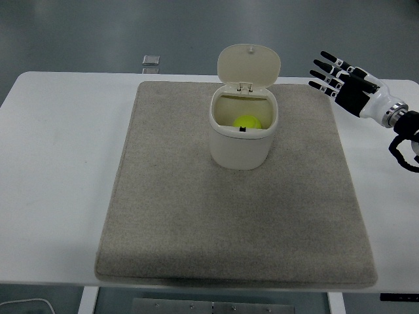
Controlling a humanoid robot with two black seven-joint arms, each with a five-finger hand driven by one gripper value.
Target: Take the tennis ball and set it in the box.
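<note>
We see the tennis ball (247,122) lying inside the box (241,139), a cream, rounded plastic bin whose hinged lid (249,64) stands upright at its far rim. The box sits on a grey mat (183,216) of coarse, felt-like weave that covers most of the white, smooth counter (59,163). The right robot hand (339,78) hangs above the mat's far right corner, well apart from the box, with its black-and-white fingers (327,69) spread wide and nothing in its grasp. No left arm shows. A small square metallic item (151,61) lies at the counter's far edge.

We judge the placing done, since the ball rests at the bottom of the box; what is left is to clear the arm. To do this well, we would carry the robot hand away to the right and up, with the fingers open, on a path that passes clear of the raised lid, which looks light and easily knocked shut. The fuzzy yellow-green ball should stay put within the smooth walls.
</note>
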